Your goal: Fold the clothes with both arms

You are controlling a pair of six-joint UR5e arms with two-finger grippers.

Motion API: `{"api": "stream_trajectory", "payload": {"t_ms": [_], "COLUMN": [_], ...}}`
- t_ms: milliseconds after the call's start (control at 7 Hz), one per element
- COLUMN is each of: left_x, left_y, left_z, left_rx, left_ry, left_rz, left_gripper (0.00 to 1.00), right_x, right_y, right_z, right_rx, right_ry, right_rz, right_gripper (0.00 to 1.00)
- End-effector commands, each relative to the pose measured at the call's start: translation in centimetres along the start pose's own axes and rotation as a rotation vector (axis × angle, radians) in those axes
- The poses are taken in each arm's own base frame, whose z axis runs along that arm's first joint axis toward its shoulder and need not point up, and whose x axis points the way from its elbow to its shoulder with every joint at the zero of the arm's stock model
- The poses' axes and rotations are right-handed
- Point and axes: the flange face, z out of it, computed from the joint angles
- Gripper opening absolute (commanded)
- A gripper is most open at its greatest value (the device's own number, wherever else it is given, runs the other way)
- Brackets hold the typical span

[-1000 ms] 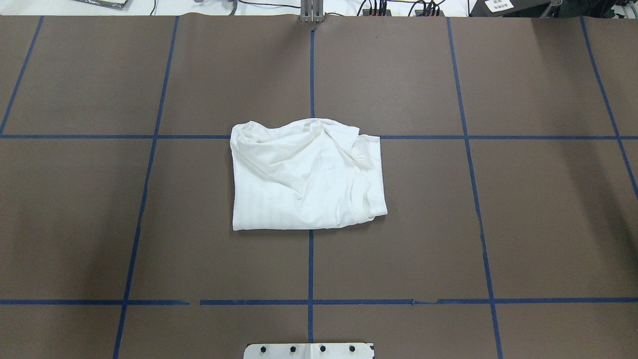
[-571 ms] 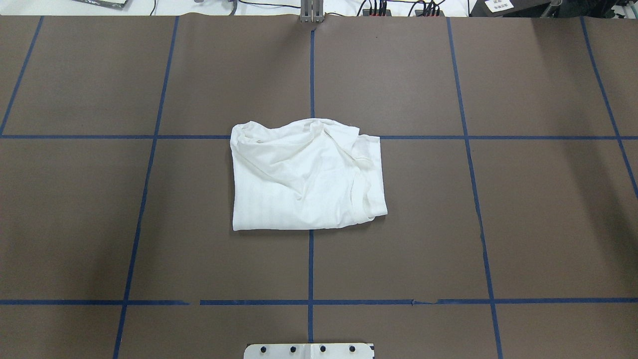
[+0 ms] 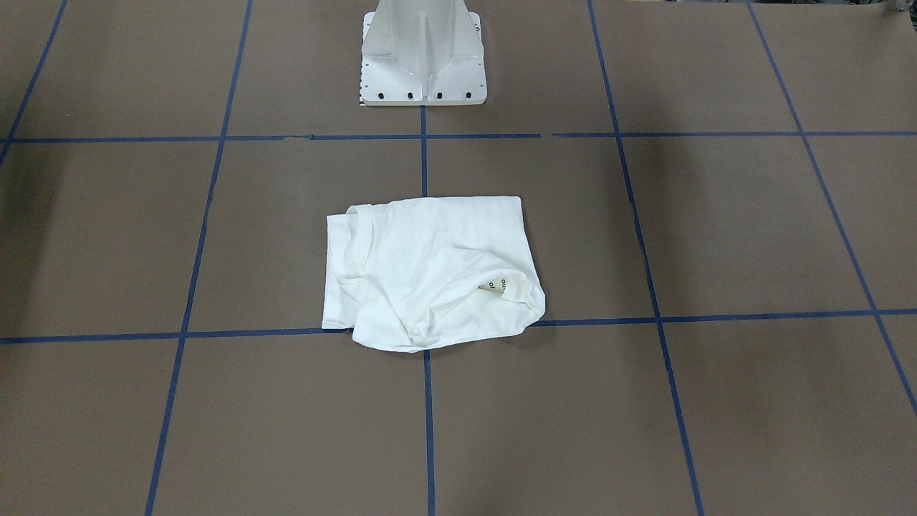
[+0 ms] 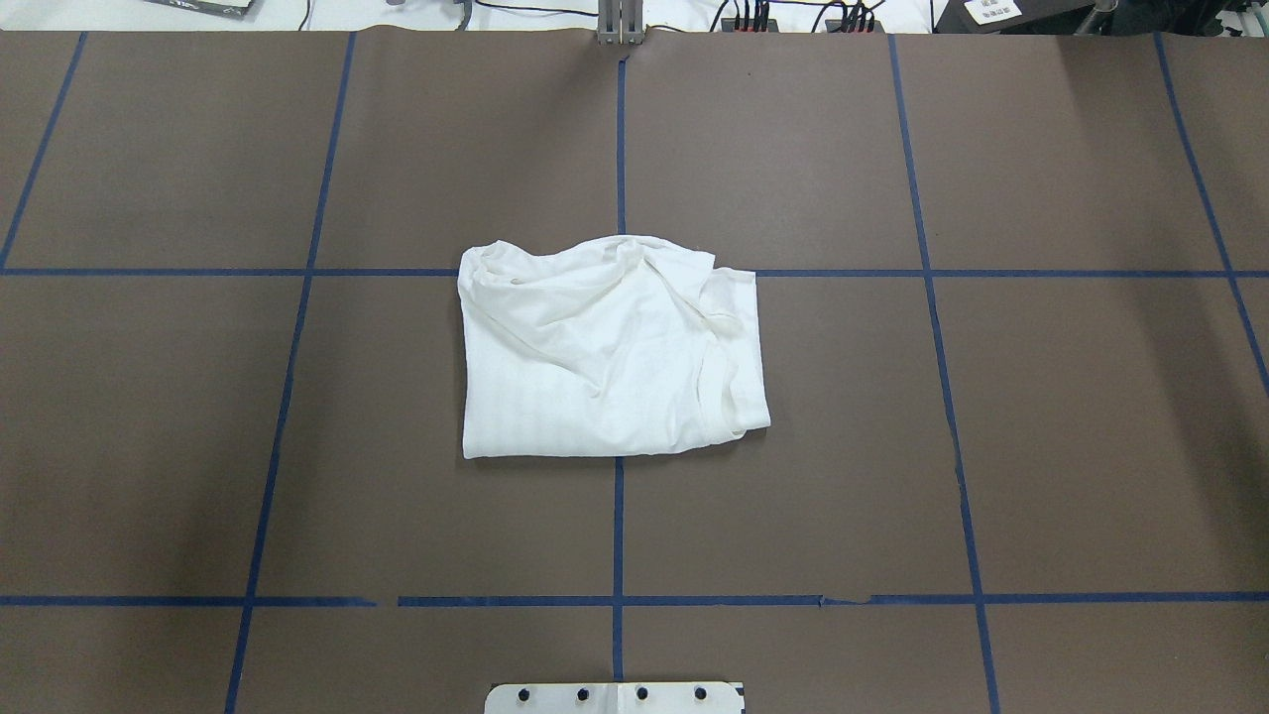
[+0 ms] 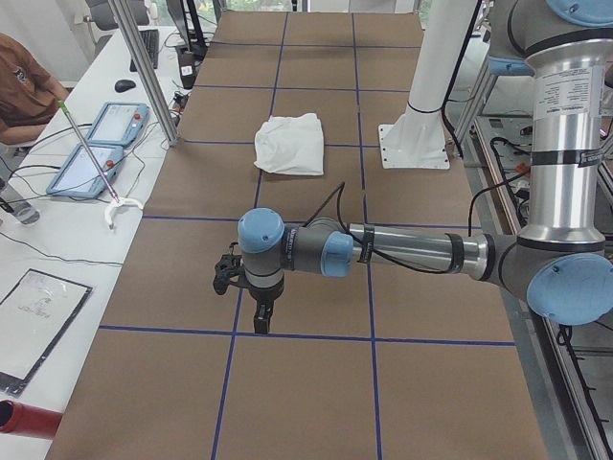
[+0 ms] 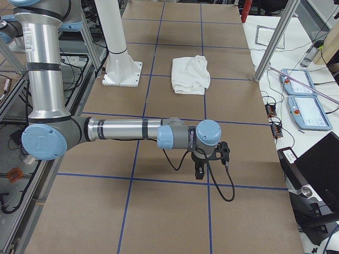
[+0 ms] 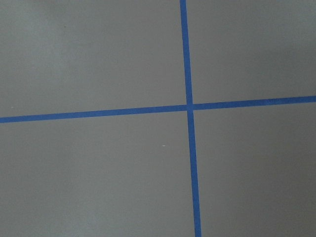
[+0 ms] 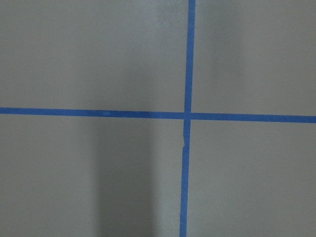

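Shirt (image 4: 605, 347) roughly folded; left pincer (image 5: 261, 324) and right pincer (image 6: 199, 173) well apart from it, grip state indiscernible.

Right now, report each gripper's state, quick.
Left gripper: cannot tell open or shut; clear of the shirt.
Right gripper: cannot tell either; also clear of the shirt.

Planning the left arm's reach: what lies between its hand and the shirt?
Nothing: between left hand and shirt the exterior left view shows bare brown table crossed by blue tape.
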Motion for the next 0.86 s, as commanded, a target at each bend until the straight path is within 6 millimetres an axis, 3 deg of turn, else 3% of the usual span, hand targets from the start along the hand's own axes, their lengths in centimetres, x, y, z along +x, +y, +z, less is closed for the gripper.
{"api": "stream_trajectory", "payload": {"t_ms": [0, 143, 714], "left_x": [0.4, 0.2, -0.1], "left_y": [-0.5, -0.5, 0.4], "left_z": [-0.3, -0.1, 0.1], "left_rx": [-0.01, -0.013, -0.021], "left_ry": [0.001, 0.001, 0.001], "left_rz": [-0.003, -0.005, -0.013], "left_gripper": [1.0, 1.0, 1.0], "right_x": [0.8, 0.5, 0.6], "right_y": [4.6, 6.1, 5.9], "right_z": [-1.2, -1.6, -1.8], "right_rx": [0.024, 0.031, 0.033], "right_ry": [0.024, 0.043, 0.074], "right_rz": [0.016, 0.009, 0.007], "right_gripper": [1.0, 1.0, 1.0]}}
